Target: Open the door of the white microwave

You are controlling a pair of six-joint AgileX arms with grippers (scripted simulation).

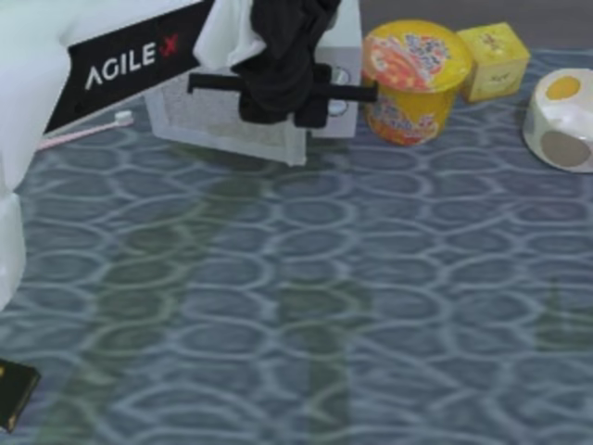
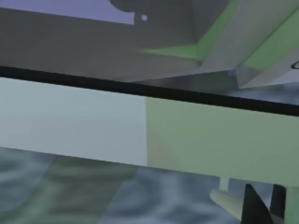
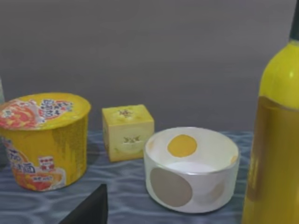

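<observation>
The white microwave (image 1: 345,42) stands at the back of the table, left of centre. Its door (image 1: 222,119), with a grey mesh window, is swung out a little from the body, and its free edge (image 1: 298,148) points forward. In the left wrist view the door's top edge (image 2: 93,121) crosses the picture, with the microwave's inside (image 2: 177,32) showing beyond it. My left gripper (image 1: 278,88) hangs over the door's front, shut on the pale door handle (image 2: 226,199); its dark fingers (image 2: 253,211) show beside that bar. My right gripper (image 3: 135,219) is parked out of the top view, open, with one finger (image 3: 93,210) in sight.
A yellow noodle cup (image 1: 412,79) stands just right of the microwave, then a yellow cube (image 1: 494,57) and a white round container (image 1: 561,116). A pink toothbrush (image 1: 83,130) lies left of the door. A tall yellow bottle (image 3: 275,140) stands close to the right gripper.
</observation>
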